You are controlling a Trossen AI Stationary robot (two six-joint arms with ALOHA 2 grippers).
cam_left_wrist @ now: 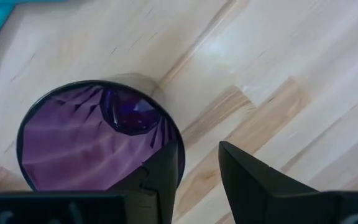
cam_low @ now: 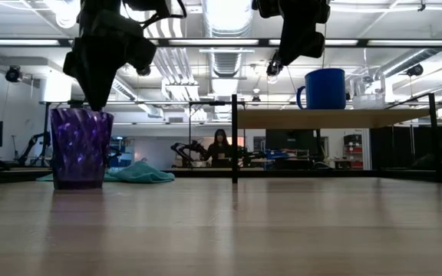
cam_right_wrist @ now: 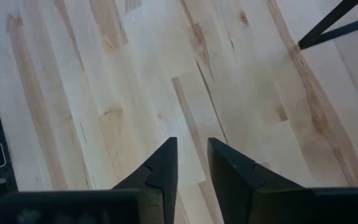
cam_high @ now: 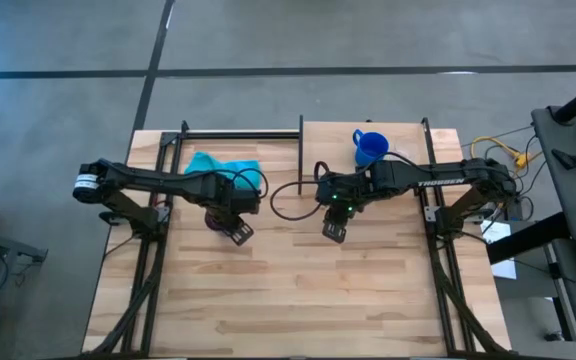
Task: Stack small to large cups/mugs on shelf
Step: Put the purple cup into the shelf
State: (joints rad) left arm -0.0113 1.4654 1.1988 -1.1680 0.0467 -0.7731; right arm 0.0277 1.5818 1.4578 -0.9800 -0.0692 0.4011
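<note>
Purple and ribbed, the tumbler (cam_left_wrist: 95, 140) stands upright on the tabletop (cam_high: 298, 290) near the teal cloth (cam_high: 223, 168), its rim between the left gripper's (cam_left_wrist: 194, 174) parted fingers. Empty, the right gripper (cam_right_wrist: 191, 165) hangs over bare wood, fingers slightly apart. On the shelf (cam_high: 408, 135) sits the blue mug (cam_high: 369, 148).

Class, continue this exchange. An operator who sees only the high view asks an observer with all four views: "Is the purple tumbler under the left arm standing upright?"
Observer: Yes. In the low view the purple tumbler stands upright on the tabletop.
Operator: Has the left gripper gripped it?
Observer: No. The left gripper is open at the rim, with wood showing between its fingers.
Operator: And the right gripper?
Observer: The right gripper is open, with only bare wood beneath it.
</note>
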